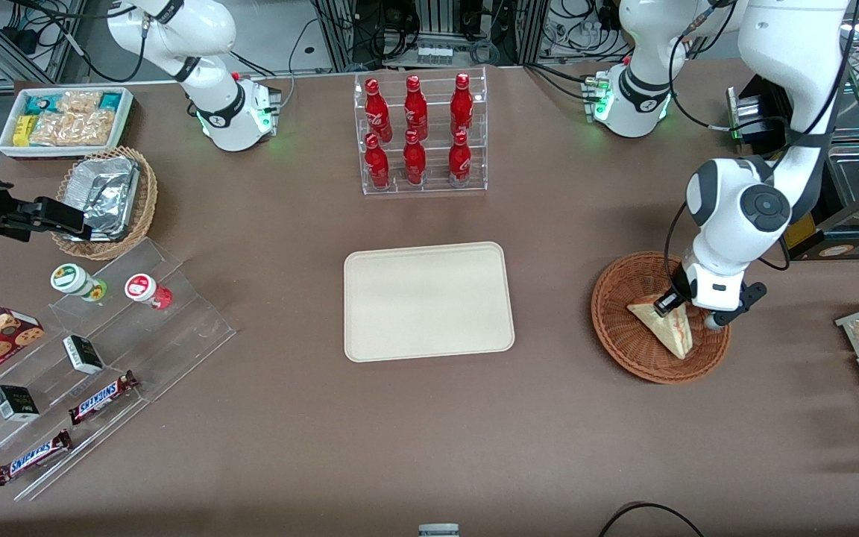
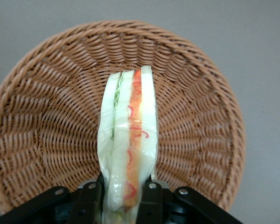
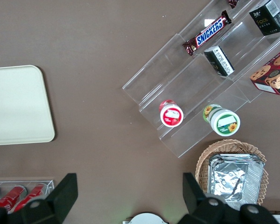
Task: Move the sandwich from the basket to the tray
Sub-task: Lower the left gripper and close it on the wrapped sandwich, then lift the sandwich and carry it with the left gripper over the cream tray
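Gripping is the step I judge to be in hand: sideways from my gripper point(image 1: 674, 304), toward the parked arm's end of the table, the tray point(image 1: 370, 328) lies bare and well apart. Below me sits the basket point(image 1: 616, 313), and my gripper is down inside it, its fingers point(image 2: 150, 200) pressed against both flat faces of the sandwich point(image 2: 129, 154), which stands on edge with its filling edge facing my wrist camera. Next I would need a straight lift clear of the wicker rim, then a level carry to the tray.
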Controlling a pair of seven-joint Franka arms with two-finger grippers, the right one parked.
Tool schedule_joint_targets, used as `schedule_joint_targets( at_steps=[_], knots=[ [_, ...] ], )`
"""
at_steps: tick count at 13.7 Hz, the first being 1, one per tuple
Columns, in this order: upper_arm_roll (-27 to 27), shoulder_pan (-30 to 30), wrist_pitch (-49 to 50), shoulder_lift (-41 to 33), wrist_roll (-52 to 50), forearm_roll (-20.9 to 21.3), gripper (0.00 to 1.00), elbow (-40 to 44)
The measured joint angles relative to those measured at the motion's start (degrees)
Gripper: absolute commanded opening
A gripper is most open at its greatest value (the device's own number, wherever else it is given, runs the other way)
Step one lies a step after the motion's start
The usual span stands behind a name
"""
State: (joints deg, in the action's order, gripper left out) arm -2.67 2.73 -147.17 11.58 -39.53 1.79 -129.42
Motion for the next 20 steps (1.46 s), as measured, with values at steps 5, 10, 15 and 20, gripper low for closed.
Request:
schedule_joint_targets(
  at_steps=[5, 10, 15, 20],
  knots=[
    [-0.6, 9.9, 18.6, -4.8, -0.3, 4.2, 0.00, 8.7],
    [-1.1, 24.2, 20.1, -4.0, -4.8, 4.5, 0.00, 12.2],
    [-1.2, 36.4, 20.0, 7.0, -12.7, 4.5, 0.00, 22.3],
    [-1.1, 40.4, 15.3, 18.9, -14.2, 4.7, 0.00, 31.1]
  ],
)
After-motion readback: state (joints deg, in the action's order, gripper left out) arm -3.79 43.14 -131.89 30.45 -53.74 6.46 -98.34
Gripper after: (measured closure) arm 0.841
